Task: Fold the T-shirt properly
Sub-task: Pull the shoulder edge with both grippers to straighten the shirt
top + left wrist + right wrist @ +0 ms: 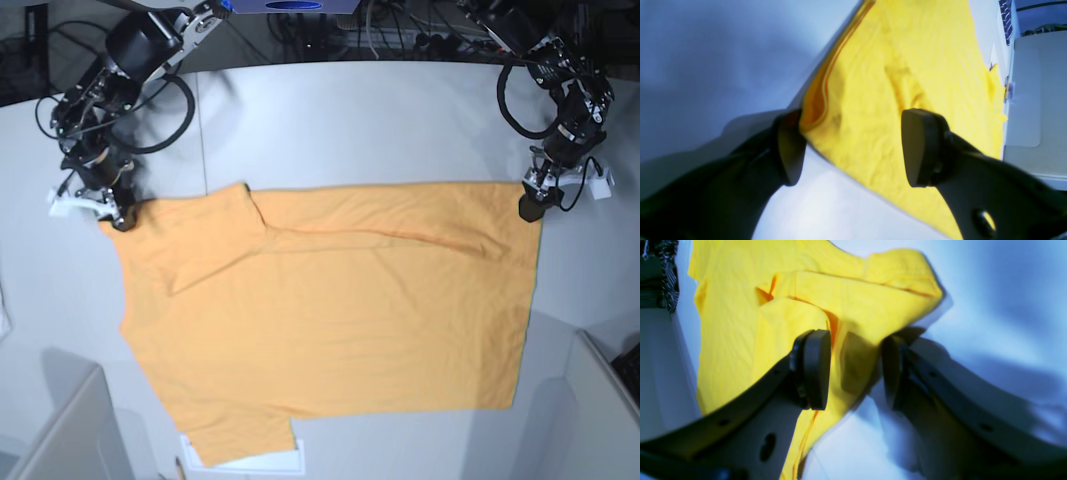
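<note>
The desk (400, 130) fills the base view, pale grey and wide; spread flat across it lies the T-shirt (330, 330), orange-yellow, one sleeve pointing toward the upper left of that view and the other hanging at the near edge, the hem running down the view's right side; a long soft crease runs across the upper chest; the cloth otherwise lies smooth against the desk.

Over at the hem's far corner sits the left tool (530, 207), raised above the desk; in the left wrist view the left tool (853, 146) is spread wide, one pad (791, 146) above the folded edge of the shirt (900, 83), the other pad over the cloth, plenty of yellow fabric showing between them; whether the pads press the cloth at all, I cannot tell.

At the far sleeve tip sits the right tool (122, 215); the right wrist view shows the right tool (857, 370) partly spread around a bunched fold of the sleeve (846, 306); the cloth lies between the pads with a gap at one pad, so no firm pinch shows; the sleeve rumples in layers just beyond the fingertips.
</note>
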Robot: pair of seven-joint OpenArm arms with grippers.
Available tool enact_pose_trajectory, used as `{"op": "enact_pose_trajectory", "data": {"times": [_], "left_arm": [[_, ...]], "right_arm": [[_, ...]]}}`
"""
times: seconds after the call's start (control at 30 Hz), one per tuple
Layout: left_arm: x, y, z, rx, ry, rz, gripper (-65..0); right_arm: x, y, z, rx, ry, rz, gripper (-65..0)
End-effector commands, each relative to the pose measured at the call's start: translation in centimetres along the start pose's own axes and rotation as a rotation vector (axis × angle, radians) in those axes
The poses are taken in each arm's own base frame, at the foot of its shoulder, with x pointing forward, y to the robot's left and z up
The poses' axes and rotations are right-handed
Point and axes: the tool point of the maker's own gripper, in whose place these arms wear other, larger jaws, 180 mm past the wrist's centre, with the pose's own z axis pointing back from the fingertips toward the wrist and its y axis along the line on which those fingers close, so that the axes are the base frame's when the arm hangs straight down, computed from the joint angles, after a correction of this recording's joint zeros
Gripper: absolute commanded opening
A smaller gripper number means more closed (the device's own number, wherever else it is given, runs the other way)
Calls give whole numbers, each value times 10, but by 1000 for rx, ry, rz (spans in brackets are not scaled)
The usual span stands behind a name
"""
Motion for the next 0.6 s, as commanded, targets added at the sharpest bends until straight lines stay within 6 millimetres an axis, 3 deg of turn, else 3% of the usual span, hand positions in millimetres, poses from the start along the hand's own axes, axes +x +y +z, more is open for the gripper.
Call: {"op": "enact_pose_trajectory", "data": {"times": [0.0,0.07,0.13,0.27,0.4,0.57], "left_arm": [[-2,5,1,24,24,-9,-234],[-3,5,0,25,25,-8,-240],[-3,5,0,25,25,-8,-314],[-1,5,1,25,23,-13,-650],[-1,8,5,35,26,-22,-650],[7,20,32,86,13,-108,-650]], "right_arm": [[1,-8,-1,-36,18,17,-407],[-5,-12,-4,-42,38,4,-410],[2,-17,-4,-49,17,8,-438],[0,-23,-6,-58,15,-2,-650],[-1,-26,-4,-64,16,-5,-650],[12,-31,17,-81,-34,48,-650]]}}
